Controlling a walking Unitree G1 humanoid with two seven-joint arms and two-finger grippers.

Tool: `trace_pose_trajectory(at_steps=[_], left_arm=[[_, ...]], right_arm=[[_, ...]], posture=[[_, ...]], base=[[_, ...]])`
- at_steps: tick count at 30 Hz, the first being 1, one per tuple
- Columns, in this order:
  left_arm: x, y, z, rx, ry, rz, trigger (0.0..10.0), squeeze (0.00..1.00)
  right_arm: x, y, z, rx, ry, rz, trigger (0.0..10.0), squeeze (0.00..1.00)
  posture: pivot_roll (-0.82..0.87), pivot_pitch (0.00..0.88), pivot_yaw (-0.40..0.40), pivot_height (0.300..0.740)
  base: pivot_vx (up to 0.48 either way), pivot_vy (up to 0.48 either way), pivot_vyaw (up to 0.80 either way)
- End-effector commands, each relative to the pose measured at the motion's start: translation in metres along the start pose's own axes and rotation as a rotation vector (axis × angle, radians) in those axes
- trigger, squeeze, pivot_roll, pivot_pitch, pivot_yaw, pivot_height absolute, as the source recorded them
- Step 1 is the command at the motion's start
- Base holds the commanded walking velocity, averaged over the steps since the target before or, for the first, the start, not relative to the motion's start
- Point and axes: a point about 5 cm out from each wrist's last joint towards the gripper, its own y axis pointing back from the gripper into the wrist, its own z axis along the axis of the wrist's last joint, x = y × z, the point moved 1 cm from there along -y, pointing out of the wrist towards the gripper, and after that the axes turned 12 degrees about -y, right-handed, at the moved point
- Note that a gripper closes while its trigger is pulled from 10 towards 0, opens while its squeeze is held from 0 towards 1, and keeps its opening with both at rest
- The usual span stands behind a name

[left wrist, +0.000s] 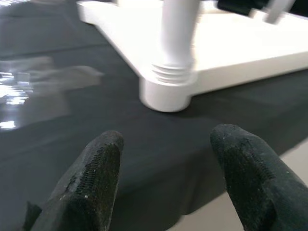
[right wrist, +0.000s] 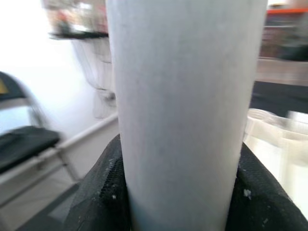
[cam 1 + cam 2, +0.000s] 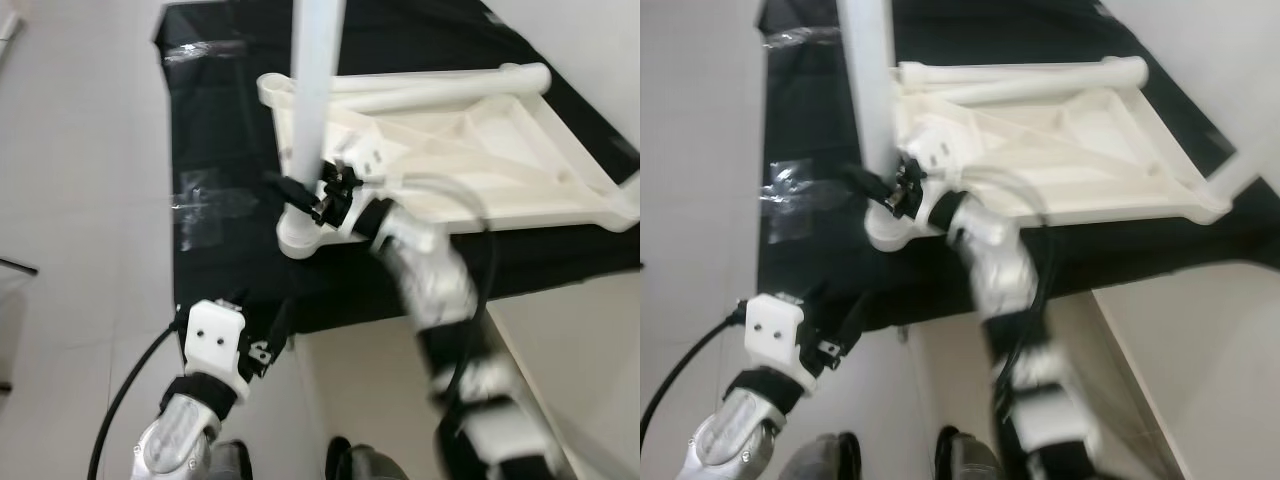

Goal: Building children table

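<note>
The upright leg (image 3: 312,100) is a white tube standing in the corner socket (image 3: 300,235) of the inverted tabletop (image 3: 470,150). The tabletop lies underside-up, so its ribs and sockets face the robot and accept legs from above. The left wrist view shows thread rings at the leg's foot, just above the socket rim; by judgement, the leg is not yet fully screwed home.

The right hand (image 3: 318,195) grips the leg just above the socket, its two black fingers (image 2: 101,192) closed around the tube on opposite sides. A grip this low, near the socket, likely gives control for turning the leg while keeping it upright.

The left hand (image 1: 168,178) hovers low in front of the socket, fingers spread apart and holding nothing. It is apart from the tabletop and appears to be on standby.

A second leg (image 3: 440,85) lies flat along the tabletop's far edge, beyond the socket, probably awaiting fitting.

The tabletop rests on a black sheet (image 3: 220,130) spread over a raised table; the socket corner sits near the sheet's near edge. Clear plastic wrapping (image 3: 205,205) lies on the sheet to the left of the socket. Pale floor (image 3: 70,180) surrounds the sheet. The right wrist view shows, blurred behind the leg, a dark chair (image 2: 24,139) and shelving.
</note>
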Motion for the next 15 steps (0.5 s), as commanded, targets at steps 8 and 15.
trace_pose_trajectory(at_steps=[8, 15], left_arm=[[0.004, 0.001, -0.003, 0.020, -0.014, 0.002, 10.0, 0.00], [0.006, -0.001, -0.002, 0.017, -0.019, 0.010, 10.0, 0.00]], right_arm=[[-0.007, 0.006, -0.046, 0.198, -0.032, -0.094, 2.9, 0.00], [0.020, -0.004, -0.016, 0.089, -0.106, 0.142, 10.0, 1.00]], posture=[[0.13, 0.258, -0.086, 0.740], [0.12, 0.259, -0.083, 0.740]], base=[[0.000, 0.000, 0.00], [0.000, 0.000, 0.00]])
